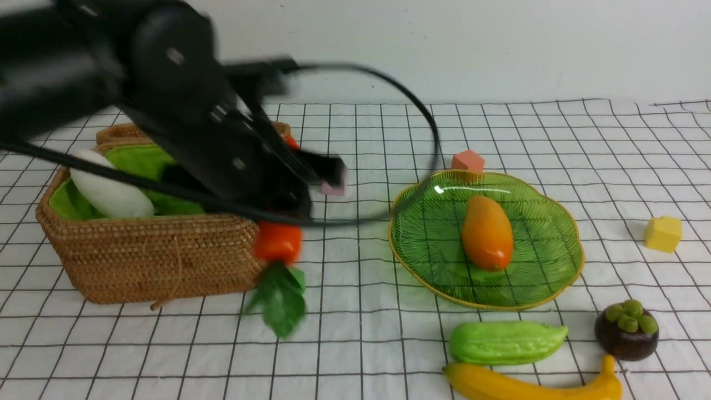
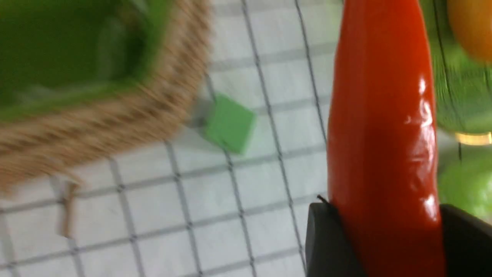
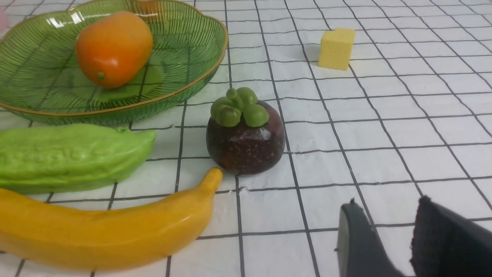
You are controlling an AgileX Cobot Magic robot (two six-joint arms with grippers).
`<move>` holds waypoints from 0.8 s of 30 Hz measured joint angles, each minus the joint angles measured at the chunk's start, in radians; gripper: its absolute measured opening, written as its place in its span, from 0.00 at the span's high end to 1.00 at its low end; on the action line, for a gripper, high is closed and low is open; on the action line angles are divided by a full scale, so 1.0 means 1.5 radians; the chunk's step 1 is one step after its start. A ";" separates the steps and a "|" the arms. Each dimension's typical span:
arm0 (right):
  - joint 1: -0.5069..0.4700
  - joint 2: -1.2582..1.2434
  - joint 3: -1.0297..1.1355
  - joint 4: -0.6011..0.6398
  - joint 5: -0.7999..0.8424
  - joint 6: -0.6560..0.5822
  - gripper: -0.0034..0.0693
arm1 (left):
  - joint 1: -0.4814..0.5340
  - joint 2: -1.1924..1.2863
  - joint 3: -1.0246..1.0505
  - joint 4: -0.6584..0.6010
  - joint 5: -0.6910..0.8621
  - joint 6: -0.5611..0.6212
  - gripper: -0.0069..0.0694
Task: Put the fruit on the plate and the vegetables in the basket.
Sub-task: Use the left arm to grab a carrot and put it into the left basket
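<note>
Left jaws are clamped on the pepper (image 2: 384, 134): in the left wrist view both black fingers (image 2: 326, 242) press against its flanks, and its glossy red-orange body extends beyond them. Right jaws stand apart and hold nothing; bare gridded cloth shows between their two dark fingers (image 3: 357, 242). The directions below use the front view, with the plate (image 1: 422, 244) as dial centre and 12 o'clock pointing away from the robot. The pepper hangs at 9 o'clock, outside the basket (image 1: 144, 255) and just beside its near right corner, with the green leaf (image 1: 280, 300) pointing down; whether the leaf touches the surface (image 1: 555, 139) cannot be told. The basket is farther out at 9 o'clock, and the radish (image 1: 108, 191) lies inside it on the green lining. The mango (image 1: 487, 233) lies on the plate, near the middle. The gourd (image 1: 505, 341) lies on the surface at 6 o'clock, just beside the plate rim. The banana (image 1: 527, 386) lies beyond the gourd, also at 6 o'clock. The mangosteen (image 1: 626, 330) stands upright at 4 o'clock, just beside the banana's tip. A yellow cube (image 1: 663, 233) sits at 3 o'clock, well apart from the plate. A salmon cube (image 1: 467, 161) sits at 12 o'clock, just behind the rim. A pink cube (image 1: 335, 188) at 10 o'clock is partly hidden by the left arm. The left wrist view shows a green cube (image 2: 229, 124) on the surface just beside the basket wall.
</note>
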 joint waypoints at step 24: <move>0.000 0.000 0.000 0.000 0.000 0.000 0.62 | 0.150 0.128 -0.049 0.224 -0.120 -0.510 0.06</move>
